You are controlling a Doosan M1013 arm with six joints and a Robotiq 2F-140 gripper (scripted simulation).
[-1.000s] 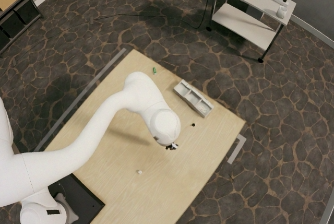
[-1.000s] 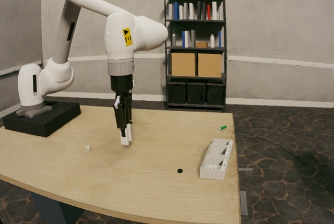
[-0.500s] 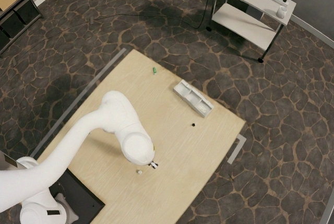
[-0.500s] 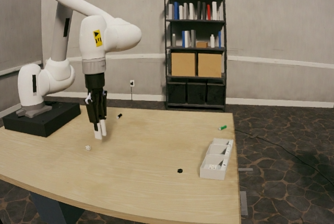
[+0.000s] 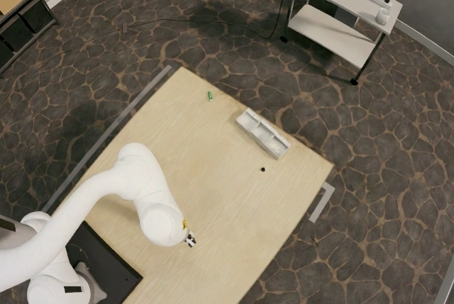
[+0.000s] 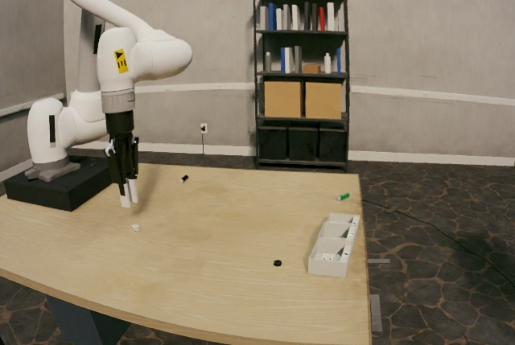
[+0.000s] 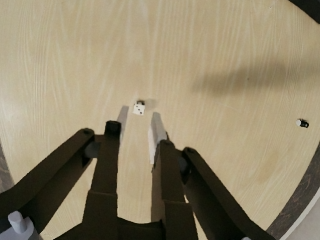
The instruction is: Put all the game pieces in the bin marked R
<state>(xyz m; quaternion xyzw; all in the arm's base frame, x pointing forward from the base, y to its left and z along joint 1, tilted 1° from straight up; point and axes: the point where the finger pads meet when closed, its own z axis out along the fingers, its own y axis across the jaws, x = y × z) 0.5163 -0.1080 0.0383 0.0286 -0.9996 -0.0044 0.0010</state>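
Observation:
A small white die (image 6: 135,227) (image 7: 139,108) lies on the table near the robot's base. My gripper (image 5: 190,241) (image 6: 128,199) (image 7: 138,119) hangs a little above the table, right over the die, with its fingers narrowly apart and nothing between them. In the wrist view the die shows just beyond the fingertips. In the top view the gripper hides it. A white row of three bins (image 5: 252,135) (image 6: 326,269) stands at the far table edge. White dice (image 5: 274,145) (image 6: 328,256) lie in its end compartment. I cannot read the bins' letters.
A small black ring (image 5: 262,169) (image 6: 277,263) lies on the table near the bins. A green piece (image 5: 210,96) (image 6: 342,196) lies beyond them by the table edge. A small black and white cylinder (image 6: 183,178) (image 7: 302,122) lies near the robot's black base (image 6: 58,191).

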